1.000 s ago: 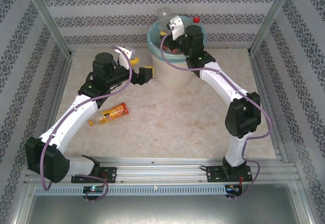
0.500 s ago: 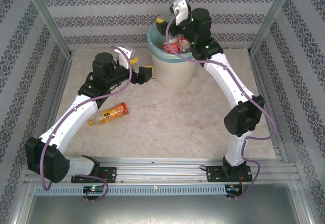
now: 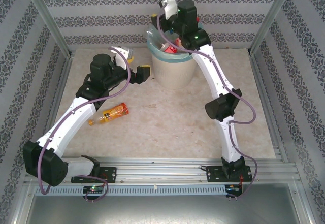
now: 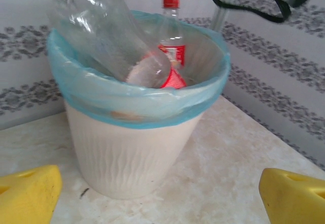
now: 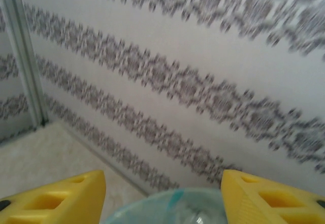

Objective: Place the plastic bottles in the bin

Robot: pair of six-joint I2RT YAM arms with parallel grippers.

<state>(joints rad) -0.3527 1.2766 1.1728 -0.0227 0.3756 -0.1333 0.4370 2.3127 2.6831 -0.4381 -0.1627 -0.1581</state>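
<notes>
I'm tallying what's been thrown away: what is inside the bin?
In the bin, a clear bottle leans out and a red-capped bottle stands upright. Anything deeper is hidden by its wall.

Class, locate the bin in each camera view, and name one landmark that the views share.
Top external: the bin stands at upper centre.
Left wrist: the bin is centre-left and large, with bottles poking out.
Right wrist: its turquoise rim is at the bottom edge, centre.
Shared landmark: the patterned wallpaper behind it.
</notes>
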